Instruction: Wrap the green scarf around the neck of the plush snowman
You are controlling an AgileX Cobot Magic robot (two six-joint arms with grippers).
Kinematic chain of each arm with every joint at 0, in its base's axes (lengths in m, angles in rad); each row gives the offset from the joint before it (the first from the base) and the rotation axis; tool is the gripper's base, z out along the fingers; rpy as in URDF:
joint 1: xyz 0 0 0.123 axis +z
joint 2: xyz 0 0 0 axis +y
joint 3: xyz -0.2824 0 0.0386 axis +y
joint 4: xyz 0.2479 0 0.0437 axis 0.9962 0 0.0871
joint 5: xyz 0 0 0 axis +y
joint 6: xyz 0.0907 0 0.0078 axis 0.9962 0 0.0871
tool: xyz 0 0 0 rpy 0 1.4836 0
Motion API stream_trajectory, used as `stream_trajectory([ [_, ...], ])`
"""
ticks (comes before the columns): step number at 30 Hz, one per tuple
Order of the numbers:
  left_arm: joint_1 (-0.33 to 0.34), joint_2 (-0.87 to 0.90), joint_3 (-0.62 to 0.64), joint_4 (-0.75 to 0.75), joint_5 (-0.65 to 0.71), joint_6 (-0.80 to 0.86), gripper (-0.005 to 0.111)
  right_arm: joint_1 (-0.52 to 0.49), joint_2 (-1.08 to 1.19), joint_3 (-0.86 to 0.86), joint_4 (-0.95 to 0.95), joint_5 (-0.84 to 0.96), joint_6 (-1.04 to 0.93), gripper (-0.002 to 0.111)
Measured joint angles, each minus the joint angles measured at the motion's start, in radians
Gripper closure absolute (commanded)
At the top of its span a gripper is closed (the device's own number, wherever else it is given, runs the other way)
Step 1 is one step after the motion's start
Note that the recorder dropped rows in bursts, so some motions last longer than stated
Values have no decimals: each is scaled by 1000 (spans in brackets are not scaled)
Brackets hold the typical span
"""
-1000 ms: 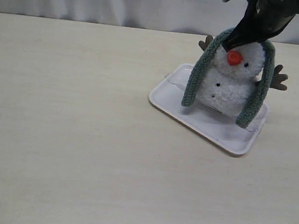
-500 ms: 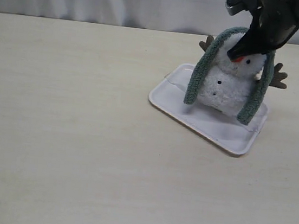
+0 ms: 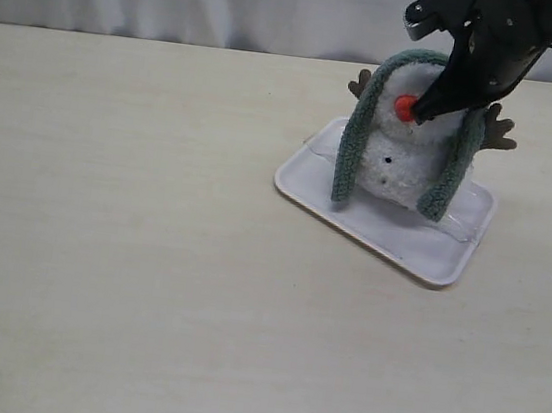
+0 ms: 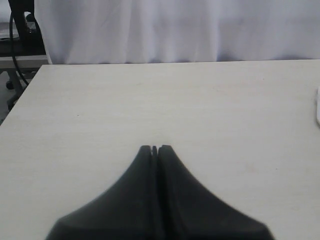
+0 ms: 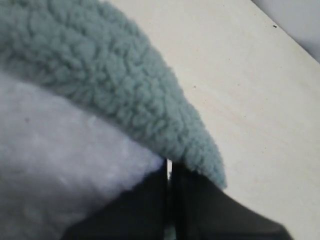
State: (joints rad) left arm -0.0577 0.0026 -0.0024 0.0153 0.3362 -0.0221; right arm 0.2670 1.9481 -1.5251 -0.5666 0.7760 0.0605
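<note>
- Over the pale tabletop (image 4: 100, 110), the left gripper's (image 4: 155, 148) jaws are pressed together, empty.
- On the white rectangular tray (image 3: 421, 260), the fluffy white plush snowman (image 3: 401, 172) has slid and turned leftward.
- The fuzzy sage-green scarf (image 3: 352, 145) still arches over it, not yet down at the neck (image 3: 397, 136); the right gripper's (image 5: 169, 172) closed jaws push against the plush.

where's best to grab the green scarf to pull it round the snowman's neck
Likely the free tail of the green scarf on the exterior view's left, pinched across its narrow width just above the white tray, coming from the open table side. It hangs loose beside the plush snowman, whereas the arch over the head lies tight on plush with the right gripper beside it.
</note>
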Motion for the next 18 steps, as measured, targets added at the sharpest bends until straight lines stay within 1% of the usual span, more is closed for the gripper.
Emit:
stream_trajectory([
  [7,0,0,0,0,0,0,107,0,-82,0,71,-40,-7,104],
  [13,0,0,0,0,0,0,107,0,-95,0,78,-54,-9,104],
  [15,0,0,0,0,0,0,107,-17,-95,0,78,-86,36,104],
  [18,0,0,0,0,0,0,107,-69,-87,0,96,-132,97,104],
])
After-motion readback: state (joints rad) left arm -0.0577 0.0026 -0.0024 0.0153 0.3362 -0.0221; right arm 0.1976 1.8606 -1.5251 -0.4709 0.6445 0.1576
